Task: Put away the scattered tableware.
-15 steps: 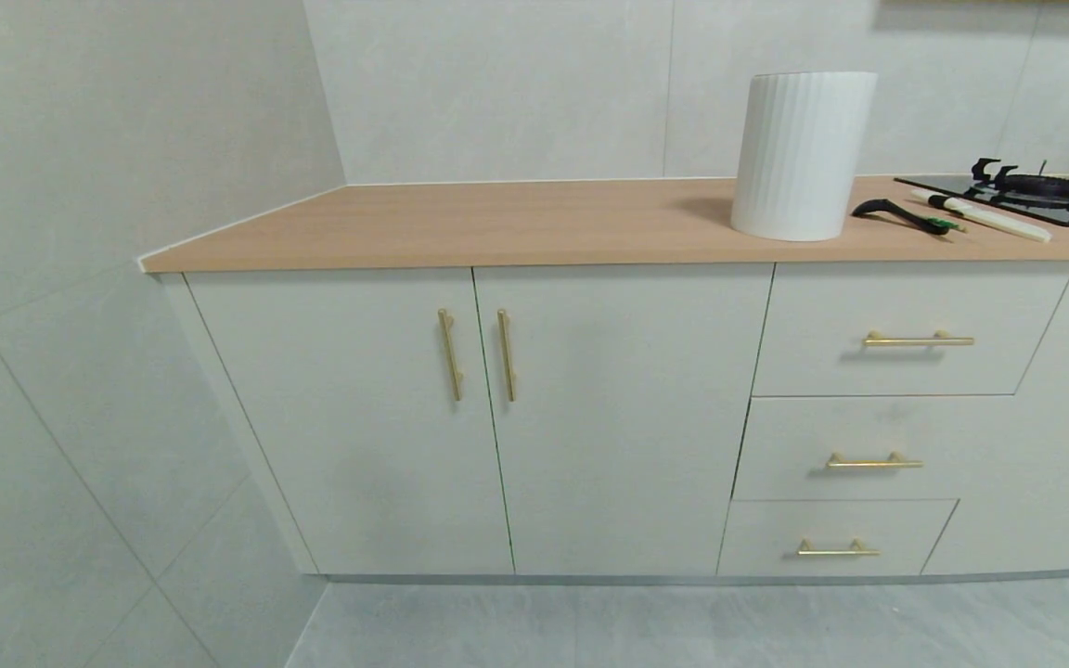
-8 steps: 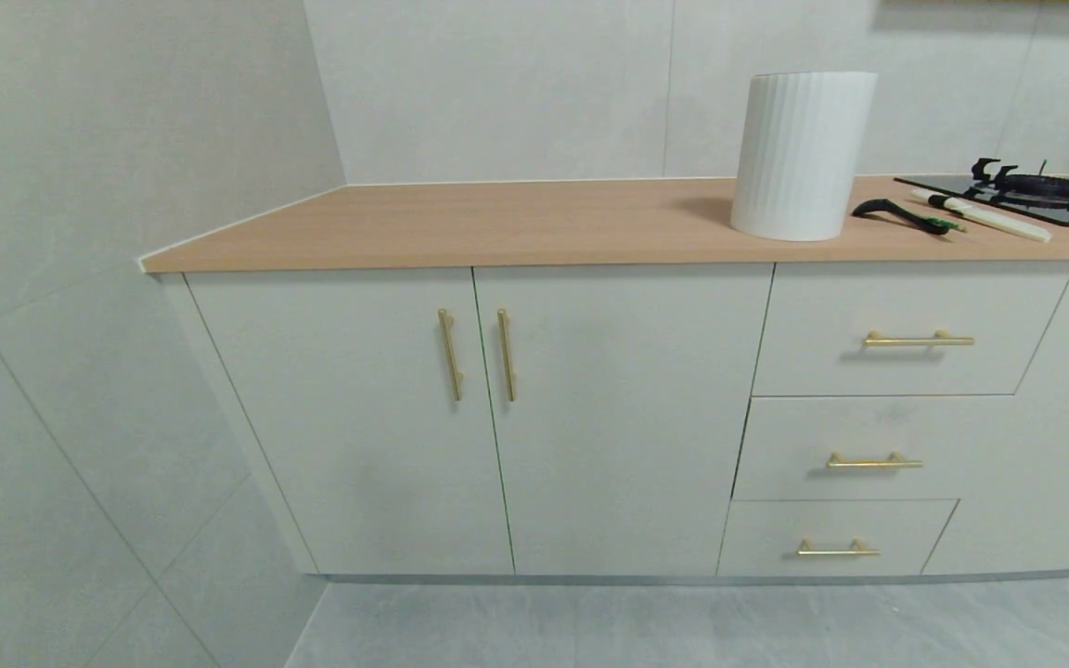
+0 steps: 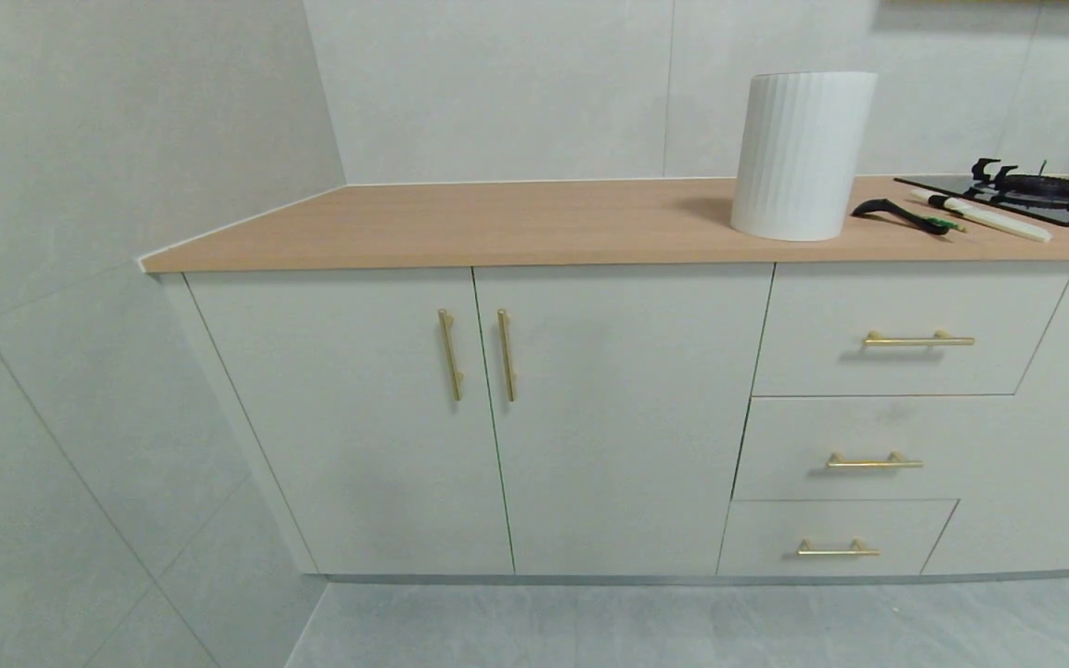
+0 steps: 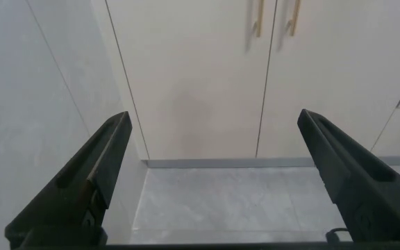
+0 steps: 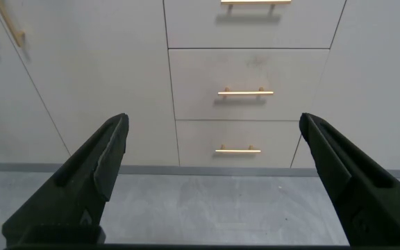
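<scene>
A black-handled utensil [image 3: 906, 216] and a white utensil [image 3: 989, 216] lie side by side on the wooden counter [image 3: 497, 223] at the right, between a ribbed white canister [image 3: 799, 153] and the stove [image 3: 1045, 186]. The left gripper [image 4: 214, 118] and right gripper [image 5: 212, 119] hang wide open, empty, low before the cabinet [image 3: 609, 408].

The head camera stands back, looking forward and down on the surface [image 3: 497, 223] and cupboard doors [image 3: 488, 417]. Both wrist cameras sit low, facing the cabinet front past the left gripper [image 4: 212, 117] and right gripper [image 5: 212, 118]. With the head view, the left shares the 2 door handles [image 4: 257, 17], the right the 3 drawers [image 5: 248, 73].
</scene>
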Motion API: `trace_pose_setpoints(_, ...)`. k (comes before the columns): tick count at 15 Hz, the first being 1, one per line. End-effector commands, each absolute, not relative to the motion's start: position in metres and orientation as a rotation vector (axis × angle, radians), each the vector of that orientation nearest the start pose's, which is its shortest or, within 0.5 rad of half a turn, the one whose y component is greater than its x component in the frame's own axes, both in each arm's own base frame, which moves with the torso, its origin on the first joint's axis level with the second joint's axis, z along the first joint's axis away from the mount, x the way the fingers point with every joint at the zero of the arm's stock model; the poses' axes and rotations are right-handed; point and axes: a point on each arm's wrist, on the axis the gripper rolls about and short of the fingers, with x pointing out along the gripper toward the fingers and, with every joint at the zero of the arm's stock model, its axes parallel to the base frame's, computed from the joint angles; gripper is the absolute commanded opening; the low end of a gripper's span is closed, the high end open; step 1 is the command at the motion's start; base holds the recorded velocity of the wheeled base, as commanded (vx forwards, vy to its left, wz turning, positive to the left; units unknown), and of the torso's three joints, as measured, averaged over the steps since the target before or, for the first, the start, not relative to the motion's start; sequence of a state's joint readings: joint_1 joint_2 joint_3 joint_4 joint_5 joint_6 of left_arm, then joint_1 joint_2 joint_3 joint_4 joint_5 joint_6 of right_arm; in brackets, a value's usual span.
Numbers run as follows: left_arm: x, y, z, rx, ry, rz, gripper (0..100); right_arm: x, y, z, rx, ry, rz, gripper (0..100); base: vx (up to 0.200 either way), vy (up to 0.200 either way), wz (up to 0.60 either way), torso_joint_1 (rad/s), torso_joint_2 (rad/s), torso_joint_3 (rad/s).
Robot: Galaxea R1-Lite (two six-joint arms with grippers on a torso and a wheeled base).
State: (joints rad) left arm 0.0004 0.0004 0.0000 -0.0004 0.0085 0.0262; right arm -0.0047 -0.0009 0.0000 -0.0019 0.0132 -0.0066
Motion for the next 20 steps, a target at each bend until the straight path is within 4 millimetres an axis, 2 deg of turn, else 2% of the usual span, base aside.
trace_pose_setpoints(1,-0.0227,0.0002,0.0755,0.018,0.002,0.009,100,-0.0227,0.0004,0.0757,-0.005,0.000,0.009,100,0.000,0.000,0.00,0.000,0.00,0.000)
trace_pose_setpoints(11,-0.0227,0.0002,0.0755,0.002,0.002,0.008,100,-0.0227,0.0003,0.0757,0.008,0.000,0.009,100,0.000,0.000,0.00,0.000,0.00,0.000)
trace_pose_setpoints(20,-0.0227,0.0002,0.0755,0.000,0.002,0.008,100,-0.0227,0.0003,0.0757,0.009,0.000,0.009,100,0.000,-0.200,0.00,0.003,0.00,0.002)
